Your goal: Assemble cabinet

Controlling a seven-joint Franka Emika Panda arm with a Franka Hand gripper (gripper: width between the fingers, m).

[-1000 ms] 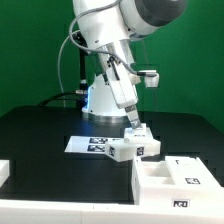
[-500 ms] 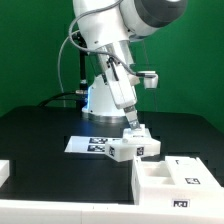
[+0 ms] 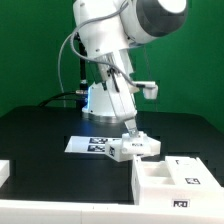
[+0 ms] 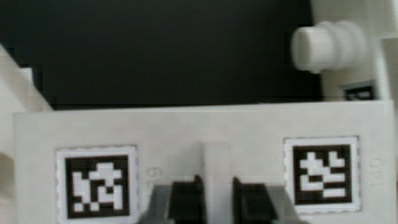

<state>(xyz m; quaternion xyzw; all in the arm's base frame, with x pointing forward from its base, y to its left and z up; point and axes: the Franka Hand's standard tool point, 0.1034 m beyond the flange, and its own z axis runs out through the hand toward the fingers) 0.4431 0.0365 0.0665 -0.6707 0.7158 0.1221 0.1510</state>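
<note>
My gripper (image 3: pixel 133 132) points down at the middle of the black table, shut on a small white cabinet panel (image 3: pixel 137 148) that is held in the air by the white cabinet box. In the wrist view the panel (image 4: pixel 205 130) fills the lower half of the frame with one square tag (image 4: pixel 98 180) on each side of my dark fingers (image 4: pixel 175 203). These fingers pinch a thin rib of the panel at my gripper (image 4: pixel 201 203). A round white knob (image 4: pixel 326 45) shows beyond the panel. The open white cabinet box (image 3: pixel 170 182) lies at the exterior view's lower right.
A white part (image 3: pixel 5 172) sits at the exterior view's left edge. The arm's base (image 3: pixel 100 100) stands behind the marker board, in front of a green backdrop. A pale strip (image 3: pixel 70 212) runs along the table's front edge.
The arm's wrist has turned and dropped slightly, and the held panel has come down a little with it. The jaws stay shut on it.
</note>
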